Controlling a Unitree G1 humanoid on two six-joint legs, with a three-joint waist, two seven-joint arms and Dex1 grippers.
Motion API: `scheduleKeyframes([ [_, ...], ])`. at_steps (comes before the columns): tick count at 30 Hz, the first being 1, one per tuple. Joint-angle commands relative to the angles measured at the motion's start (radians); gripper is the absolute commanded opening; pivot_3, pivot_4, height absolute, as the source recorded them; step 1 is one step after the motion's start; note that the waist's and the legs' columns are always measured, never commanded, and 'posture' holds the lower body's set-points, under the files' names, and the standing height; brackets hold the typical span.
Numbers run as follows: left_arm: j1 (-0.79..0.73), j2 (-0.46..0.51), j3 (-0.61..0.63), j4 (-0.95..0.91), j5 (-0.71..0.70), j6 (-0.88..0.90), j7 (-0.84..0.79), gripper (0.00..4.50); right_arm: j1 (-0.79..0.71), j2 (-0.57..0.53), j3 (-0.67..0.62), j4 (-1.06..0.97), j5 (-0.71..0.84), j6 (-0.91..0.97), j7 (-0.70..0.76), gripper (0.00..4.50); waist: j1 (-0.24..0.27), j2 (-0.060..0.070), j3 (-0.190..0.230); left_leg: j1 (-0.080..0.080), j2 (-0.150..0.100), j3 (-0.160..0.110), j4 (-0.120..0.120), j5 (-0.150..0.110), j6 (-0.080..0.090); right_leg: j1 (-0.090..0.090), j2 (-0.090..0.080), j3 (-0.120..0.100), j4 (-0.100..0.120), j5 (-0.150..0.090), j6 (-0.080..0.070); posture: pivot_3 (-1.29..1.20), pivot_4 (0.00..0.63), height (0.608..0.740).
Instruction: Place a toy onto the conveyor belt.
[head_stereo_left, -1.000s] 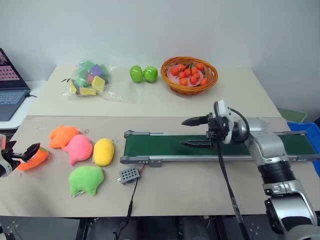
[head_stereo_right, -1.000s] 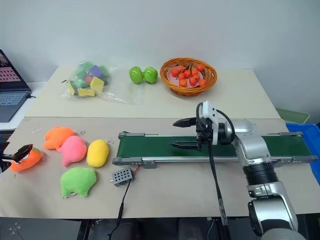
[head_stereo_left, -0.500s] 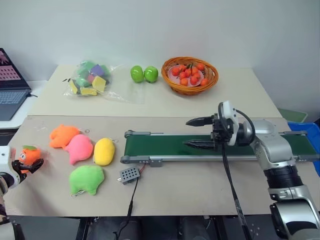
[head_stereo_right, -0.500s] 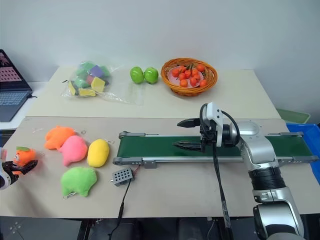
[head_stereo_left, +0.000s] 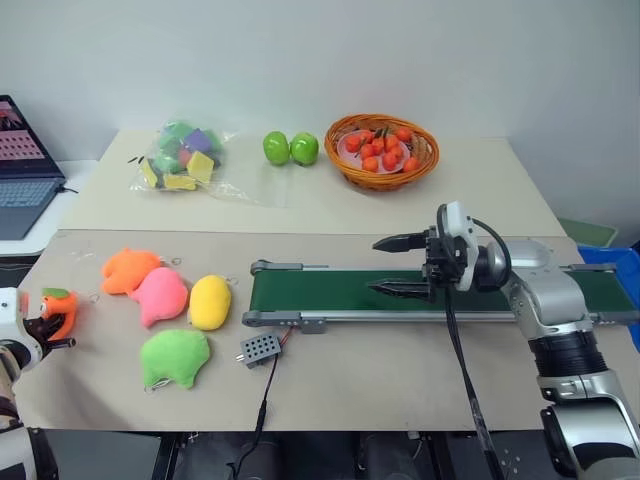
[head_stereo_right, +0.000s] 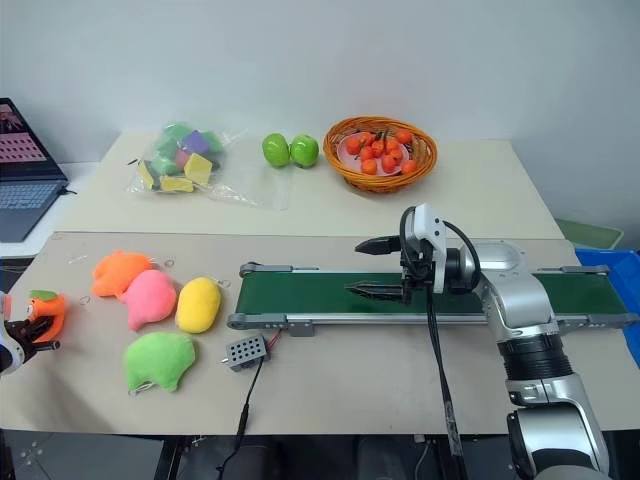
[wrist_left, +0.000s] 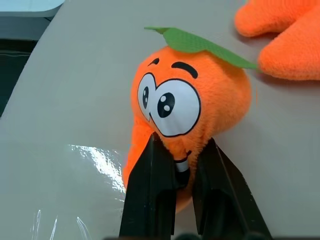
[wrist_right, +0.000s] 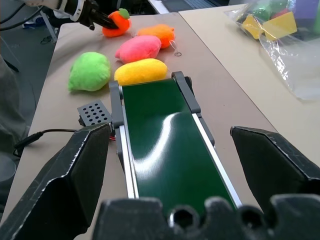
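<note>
Since a second ago, left claw (wrist_left: 182, 170) gone from open around the toy (wrist_left: 192, 107) to clamped on its lower end, now upright (leaf on top) at the tabletop's (head_stereo_left: 400, 380) left edge, well apart from the conveyor belt (head_stereo_left: 340, 292). Right claw (head_stereo_left: 400, 265) unchanged, fingers spread wide above the belt, holding nothing. Further back: wicker basket (head_stereo_left: 381, 173) holding small orange-red fruits, clear bag (head_stereo_left: 180, 160) stuffed with coloured blocks
</note>
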Motion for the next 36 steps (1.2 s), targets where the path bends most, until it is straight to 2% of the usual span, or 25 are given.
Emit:
scheduleKeyframes([
  [1, -0.104, 0.072, 0.048, -0.055, -0.025, -0.066, 0.053, 0.33, -0.002, -0.016, -0.033, -0.024, 0.018, -0.006, -0.001, 4.50, 0.002, -0.003, 0.001, 0.000, 0.000, 0.000, 0.000, 0.000, 0.000, 0.000, 0.000, 0.000, 0.000, 0.000, 0.000, 0.00, 0.150, 0.738],
  [7, -0.270, 0.060, -0.007, -0.197, -0.031, -0.101, -0.076, 0.33, 0.004, -0.023, -0.038, -0.034, 0.021, -0.002, -0.004, 4.50, 0.004, -0.004, 0.001, -0.001, 0.000, 0.000, 0.000, 0.001, -0.001, 0.001, 0.000, -0.001, 0.002, 0.001, 0.001, 0.00, 0.150, 0.738],
  [10, -0.319, -0.010, -0.152, -0.395, 0.000, -0.064, -0.223, 0.33, 0.003, -0.028, -0.044, -0.059, 0.029, 0.011, -0.015, 4.50, 0.000, -0.004, 0.001, -0.001, -0.001, 0.000, 0.000, 0.001, -0.001, 0.001, 0.000, 0.000, 0.002, 0.001, 0.001, 0.00, 0.150, 0.738],
  [12, -0.338, -0.050, -0.197, -0.489, -0.027, -0.015, -0.287, 0.33, 0.004, -0.030, -0.049, -0.076, 0.035, 0.020, -0.023, 4.50, 0.007, -0.004, 0.002, -0.001, -0.001, 0.000, 0.000, 0.001, -0.001, 0.001, 0.000, 0.000, 0.001, 0.001, 0.001, 0.00, 0.150, 0.738],
  [16, -0.324, -0.144, -0.419, -0.685, 0.054, -0.006, -0.434, 0.33, 0.040, -0.048, -0.086, -0.161, 0.057, 0.052, -0.066, 4.50, 0.001, -0.004, 0.002, -0.002, -0.001, 0.000, 0.001, 0.001, -0.001, 0.001, 0.000, 0.001, 0.001, 0.001, 0.001, 0.00, 0.150, 0.738],
  [21, -0.335, -0.177, -0.561, -0.688, 0.158, -0.137, -0.535, 0.33, 0.094, -0.072, -0.113, -0.266, 0.095, 0.110, -0.101, 4.50, -0.023, -0.003, 0.002, -0.002, 0.000, 0.000, 0.001, 0.000, 0.001, 0.000, 0.002, 0.003, 0.000, 0.001, 0.001, 0.00, 0.150, 0.738],
  [25, -0.361, -0.203, -0.650, -0.661, 0.232, -0.258, -0.598, 0.33, 0.123, -0.097, -0.133, -0.321, 0.121, 0.145, -0.122, 4.50, -0.024, -0.003, 0.003, -0.002, -0.001, 0.000, 0.001, 0.000, 0.001, 0.000, 0.001, 0.003, 0.000, 0.001, 0.001, 0.00, 0.150, 0.738],
  [30, -0.391, -0.247, -0.685, -0.634, 0.251, -0.326, -0.639, 0.33, 0.148, -0.112, -0.144, -0.352, 0.135, 0.160, -0.142, 4.50, -0.005, -0.004, 0.003, -0.002, -0.001, 0.000, 0.003, 0.000, 0.001, 0.001, 0.002, 0.003, -0.002, 0.001, 0.001, 0.00, 0.150, 0.738],
  [36, -0.371, -0.299, -0.734, -0.715, 0.245, -0.355, -0.726, 0.33, 0.159, -0.112, -0.140, -0.358, 0.139, 0.158, -0.157, 4.50, 0.001, -0.003, 0.003, -0.004, -0.001, 0.000, 0.004, -0.001, 0.002, 0.001, 0.001, 0.003, -0.001, 0.001, 0.002, 0.00, 0.150, 0.738],
])
